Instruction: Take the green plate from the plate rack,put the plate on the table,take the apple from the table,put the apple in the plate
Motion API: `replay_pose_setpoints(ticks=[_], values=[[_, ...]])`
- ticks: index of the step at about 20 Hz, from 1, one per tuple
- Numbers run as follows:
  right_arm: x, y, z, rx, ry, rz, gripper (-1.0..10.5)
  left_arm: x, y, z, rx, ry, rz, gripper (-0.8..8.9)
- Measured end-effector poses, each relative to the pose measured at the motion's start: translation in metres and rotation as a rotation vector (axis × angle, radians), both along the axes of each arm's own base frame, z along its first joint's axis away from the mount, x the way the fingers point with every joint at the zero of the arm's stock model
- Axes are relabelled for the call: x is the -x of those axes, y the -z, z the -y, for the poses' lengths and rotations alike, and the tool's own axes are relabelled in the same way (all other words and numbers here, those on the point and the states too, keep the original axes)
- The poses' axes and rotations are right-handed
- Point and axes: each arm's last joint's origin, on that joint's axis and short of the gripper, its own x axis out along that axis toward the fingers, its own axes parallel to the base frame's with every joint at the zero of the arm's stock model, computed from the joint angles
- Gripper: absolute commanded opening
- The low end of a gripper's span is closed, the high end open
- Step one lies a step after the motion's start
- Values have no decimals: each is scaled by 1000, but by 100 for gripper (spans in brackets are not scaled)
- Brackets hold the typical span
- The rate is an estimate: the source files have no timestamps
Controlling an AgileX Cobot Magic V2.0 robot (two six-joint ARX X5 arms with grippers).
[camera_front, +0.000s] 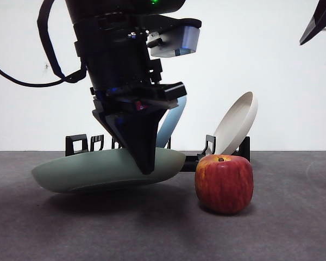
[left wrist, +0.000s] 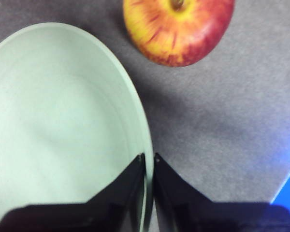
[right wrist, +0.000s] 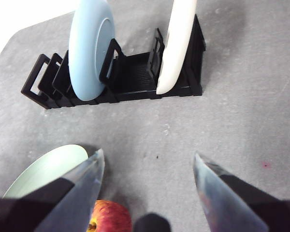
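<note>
Front view, left to right: the green plate (camera_front: 106, 169) sits low over the counter (camera_front: 163, 228), nearly flat, its right edge tilted slightly up. The left gripper (camera_front: 145, 163) comes down from above and meets the plate at its right rim. Behind the plate stands the rack (camera_front: 84, 144), holding a blue plate (camera_front: 171, 126) and, further right, a white plate (camera_front: 236, 123) that leans to the right. The apple (camera_front: 224, 184) rests on the counter just beside the green plate's right edge, in front of the rack's right end. A black tip of the other arm shows at the top right corner.

Left wrist view: the fingers (left wrist: 135, 186) are pinching the rim of the green plate (left wrist: 63, 130) — one inside the rim, one outside. The apple (left wrist: 179, 29) lies close by on the counter (left wrist: 232, 121), apart from the plate.

Right wrist view: the right gripper (right wrist: 147, 181) hangs high over the counter (right wrist: 251, 111), its fingers (right wrist: 89, 181) spread wide and holding nothing. Below it are the rack (right wrist: 130, 77) with the blue plate (right wrist: 89, 48) and the white plate (right wrist: 176, 46) upright in separate slots, part of the green plate (right wrist: 48, 169), and the apple (right wrist: 111, 217).
</note>
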Motion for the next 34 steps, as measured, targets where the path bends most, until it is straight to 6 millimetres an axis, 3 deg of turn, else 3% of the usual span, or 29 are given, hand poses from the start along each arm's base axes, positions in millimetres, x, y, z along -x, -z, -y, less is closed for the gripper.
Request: replay_pose_setpoints(ticks=[2, 4, 7, 9, 11, 14, 17, 19, 22, 27, 30, 34], values=[[0, 0, -1, 0, -5, -5, 317, 1, 4, -3, -5, 4, -60, 324], [1, 1, -3, 0, -16, -6, 331, 1, 6, -3, -9, -12, -73, 328], [1, 0, -9, -11, -62, -7, 530, -1, 4, -5, 10, -57, -79, 328], [3, 0, -16, -26, -113, -10, 543, 1, -10, -7, 58, -83, -58, 328], [4, -5, -23, -24, -149, -16, 543, 6, -44, -14, 169, -102, 6, 328], [4, -16, -41, -13, -242, -4, 543, 21, -112, -38, 393, -125, 160, 328], [-1, -24, -64, 38, -307, -18, 543, 47, -177, -86, 608, -208, 385, 318], [-7, -21, -83, 131, -334, -70, 557, 71, -208, -125, 703, -298, 543, 318], [-16, -6, -106, 271, -361, -138, 660, 100, -229, -164, 788, -391, 684, 318], [-37, 41, -142, 461, -426, -254, 659, 153, -242, -230, 915, -513, 845, 314], [-47, 65, -152, 498, -454, -325, 659, 162, -236, -241, 891, -527, 835, 314], [-54, 84, -156, 524, -469, -381, 658, 162, -231, -240, 861, -534, 805, 314]])
